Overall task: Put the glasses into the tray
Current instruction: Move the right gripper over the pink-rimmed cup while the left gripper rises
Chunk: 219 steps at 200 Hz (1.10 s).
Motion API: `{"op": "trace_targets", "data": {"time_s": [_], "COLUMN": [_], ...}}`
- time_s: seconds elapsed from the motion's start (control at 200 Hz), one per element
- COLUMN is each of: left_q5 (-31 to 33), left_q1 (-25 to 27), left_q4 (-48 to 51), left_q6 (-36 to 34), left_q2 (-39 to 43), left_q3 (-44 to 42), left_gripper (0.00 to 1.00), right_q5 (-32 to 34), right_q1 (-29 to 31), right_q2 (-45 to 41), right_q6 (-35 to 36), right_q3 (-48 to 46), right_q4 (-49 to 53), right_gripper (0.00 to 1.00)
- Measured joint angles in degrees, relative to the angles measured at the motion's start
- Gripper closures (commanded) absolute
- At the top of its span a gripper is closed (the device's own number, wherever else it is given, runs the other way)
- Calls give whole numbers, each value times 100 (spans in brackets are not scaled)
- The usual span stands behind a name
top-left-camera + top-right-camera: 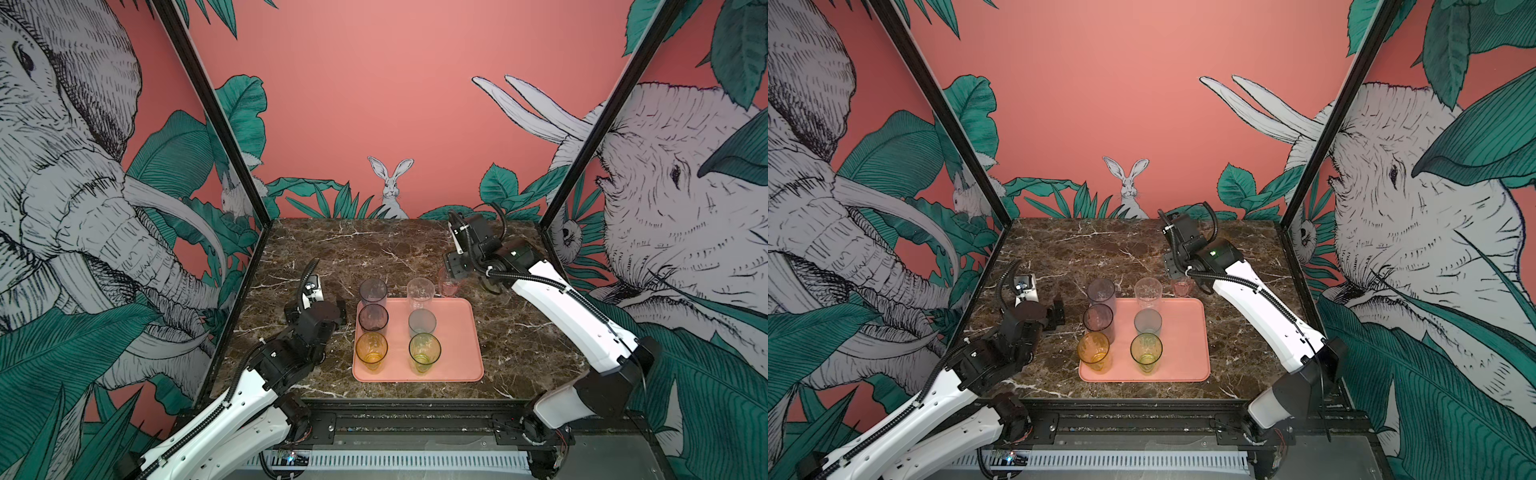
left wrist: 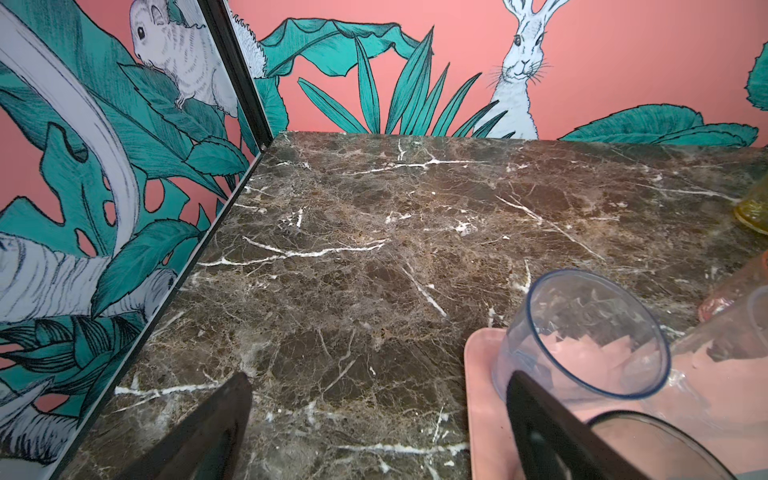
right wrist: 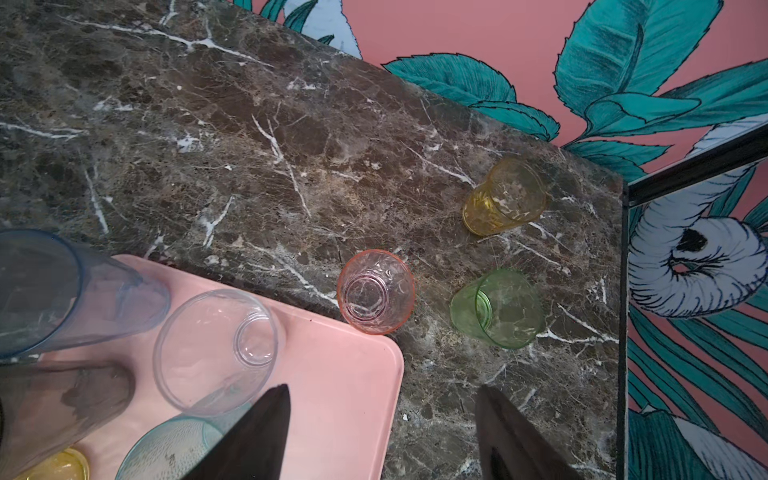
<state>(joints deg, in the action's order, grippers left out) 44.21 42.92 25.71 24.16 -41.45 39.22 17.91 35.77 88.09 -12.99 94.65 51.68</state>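
Observation:
The salmon-pink tray (image 1: 457,353) holds several upright glasses in both top views: bluish (image 1: 373,291), smoky (image 1: 373,318), amber (image 1: 371,349), clear (image 1: 420,289), teal-grey (image 1: 422,322) and green (image 1: 424,351). A short pink glass (image 3: 376,291) stands on the marble just off the tray's far right corner. Short green (image 3: 496,307) and amber (image 3: 505,203) glasses stand farther right. My right gripper (image 3: 382,390) hangs open above that corner, empty. My left gripper (image 2: 379,378) is open and empty over the marble left of the tray, beside the bluish glass (image 2: 582,340).
The dark marble table (image 1: 332,249) is walled by printed panels with black frame posts (image 1: 232,137) at the left and right. The right arm (image 1: 561,307) hides the short green and amber glasses in both top views. Bare marble lies behind and left of the tray.

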Motion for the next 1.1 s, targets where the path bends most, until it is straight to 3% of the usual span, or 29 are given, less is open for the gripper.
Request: {"op": "trace_targets", "data": {"time_s": [0.29, 0.64, 1.095], "left_q5": [125, 258, -131], "left_q1": [0, 0, -59], "left_q4": [-328, -603, -1244], "left_q6": [-238, -619, -2433], "left_q2": [-321, -748, -1084], "left_q3": [0, 24, 584], "left_gripper": [3, 2, 1], "right_q5": [-688, -1215, -1580], "right_q1": [-787, -1196, -1421], "right_q2": [627, 1095, 1397], "right_q6": [-175, -581, -817], "right_q3": [-48, -621, -1025], "right_q4": [-232, -688, -1176], "right_gripper": [27, 29, 31]}}
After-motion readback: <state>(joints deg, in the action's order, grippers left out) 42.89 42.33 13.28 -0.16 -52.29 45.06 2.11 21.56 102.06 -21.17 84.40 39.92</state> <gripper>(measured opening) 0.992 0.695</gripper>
